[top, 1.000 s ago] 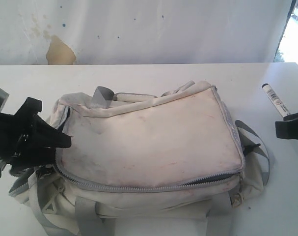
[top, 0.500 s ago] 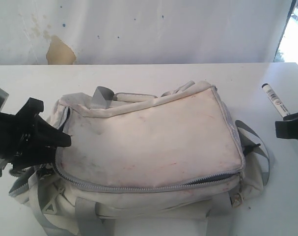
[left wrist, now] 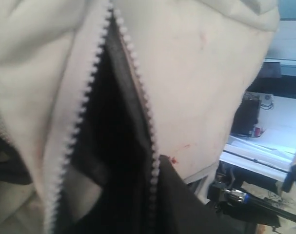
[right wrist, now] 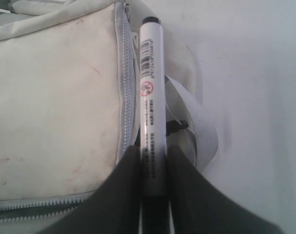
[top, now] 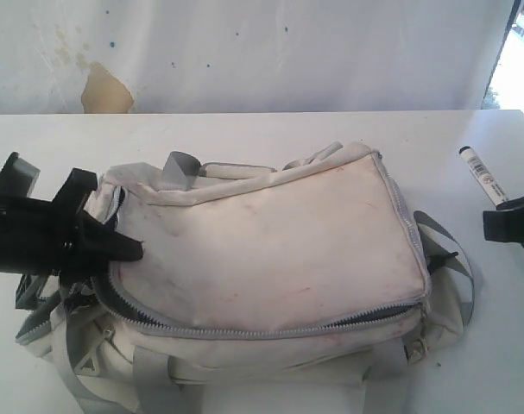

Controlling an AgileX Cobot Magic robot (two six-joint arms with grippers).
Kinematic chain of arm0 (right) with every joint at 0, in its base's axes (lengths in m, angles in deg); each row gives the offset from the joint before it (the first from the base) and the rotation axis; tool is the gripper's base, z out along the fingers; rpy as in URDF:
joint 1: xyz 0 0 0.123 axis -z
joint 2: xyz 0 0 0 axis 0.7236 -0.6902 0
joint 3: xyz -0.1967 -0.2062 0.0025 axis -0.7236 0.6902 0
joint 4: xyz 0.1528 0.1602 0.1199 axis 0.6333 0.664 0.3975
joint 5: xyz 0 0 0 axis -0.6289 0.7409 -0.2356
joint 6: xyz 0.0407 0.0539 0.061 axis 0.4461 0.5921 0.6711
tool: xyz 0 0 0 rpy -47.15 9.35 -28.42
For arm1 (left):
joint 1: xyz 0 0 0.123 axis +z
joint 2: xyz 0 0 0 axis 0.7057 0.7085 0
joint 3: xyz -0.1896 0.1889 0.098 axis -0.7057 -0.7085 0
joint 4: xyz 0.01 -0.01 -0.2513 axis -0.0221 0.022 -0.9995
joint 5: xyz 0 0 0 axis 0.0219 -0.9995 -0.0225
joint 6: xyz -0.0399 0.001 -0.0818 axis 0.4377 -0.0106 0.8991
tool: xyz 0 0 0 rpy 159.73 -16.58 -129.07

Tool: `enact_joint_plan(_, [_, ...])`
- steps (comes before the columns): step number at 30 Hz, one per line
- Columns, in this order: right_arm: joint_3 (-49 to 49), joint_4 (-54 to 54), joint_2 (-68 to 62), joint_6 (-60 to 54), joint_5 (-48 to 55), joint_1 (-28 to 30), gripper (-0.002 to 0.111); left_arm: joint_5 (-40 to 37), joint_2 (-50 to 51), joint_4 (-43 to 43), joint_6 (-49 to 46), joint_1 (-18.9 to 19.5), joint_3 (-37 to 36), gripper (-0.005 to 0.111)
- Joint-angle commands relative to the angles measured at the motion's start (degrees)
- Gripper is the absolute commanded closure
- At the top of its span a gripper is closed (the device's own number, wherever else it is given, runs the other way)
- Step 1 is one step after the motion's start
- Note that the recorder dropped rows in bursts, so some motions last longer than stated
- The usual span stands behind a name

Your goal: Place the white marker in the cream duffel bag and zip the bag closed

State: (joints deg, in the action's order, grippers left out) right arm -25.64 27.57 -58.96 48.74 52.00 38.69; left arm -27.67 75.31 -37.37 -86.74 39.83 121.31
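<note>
The cream duffel bag [top: 279,233] lies across the middle of the table, its main zipper undone along the front and left end. My left gripper [top: 132,250] is at that left end, shut on the flap's zipper edge [left wrist: 150,126]. One dark finger [left wrist: 187,204] lies on the outside of the flap; the other is lost in the dark opening [left wrist: 113,146]. My right gripper [top: 495,226] hovers right of the bag, shut on the white marker [top: 483,175]. In the right wrist view the marker [right wrist: 150,87] sticks out between the fingers, beside the bag's [right wrist: 55,97] right end.
The white table [top: 270,125] runs back to a stained white wall. Grey webbing straps trail off the bag at the right end [top: 456,259] and at the front left corner [top: 67,345]. A handle loop [top: 179,168] lies on top at the back.
My left gripper has moved right and slightly up with the flap edge, and the opening at the bag's left end has widened. The right gripper and marker have not moved.
</note>
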Motion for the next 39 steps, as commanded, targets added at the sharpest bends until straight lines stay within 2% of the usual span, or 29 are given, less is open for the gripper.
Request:
enact_joint_plan(1, [0.18,0.27,0.27,-0.25,-0.86,0.10,0.108,-5.53,-0.03,-14.26,-5.91,-0.35,-0.08,0.107])
enact_joint_plan(3, [0.18,0.31,0.27,-0.37,-0.86,0.10,0.108,-7.78,-0.03,-16.42,-6.72,-0.35,0.02,0.107])
enact_joint_plan(7, [0.18,1.12,0.27,-1.65,-1.02,0.10,0.108,-7.35,-0.03,-16.42,-5.09,-0.24,3.49,0.107])
enact_joint_plan(11, [0.18,6.32,0.27,-9.11,-1.02,0.10,0.108,-6.83,-0.03,-16.42,-3.40,-0.24,7.51,0.107])
enact_joint_plan(17, [0.18,21.83,0.27,-28.09,2.26,0.10,0.108,1.05,-0.03,-16.42,-2.97,-0.24,14.68,0.107])
enact_joint_plan(22, [0.18,37.01,0.07,-48.12,11.90,0.10,0.108,6.58,0.85,-16.42,-0.89,-0.24,19.69,0.107])
enact_joint_plan(25, [0.18,44.51,0.07,-57.36,15.29,0.10,0.108,3.81,3.69,-16.42,2.06,-0.24,21.91,0.107])
enact_joint_plan(29, [0.18,45.79,0.07,-58.02,16.19,0.10,0.108,-0.04,5.65,-16.42,3.31,-0.36,22.91,0.107])
enact_joint_plan(34, [0.18,50.29,-3.90,-59.44,18.24,-0.10,0.108,-1.01,5.81,-16.42,6.08,-0.36,22.91,0.107])
enact_joint_plan(39, [0.18,56.87,-9.26,-69.46,18.92,-4.56,0.108,-1.74,5.81,-16.42,6.08,-0.36,22.91,0.107])
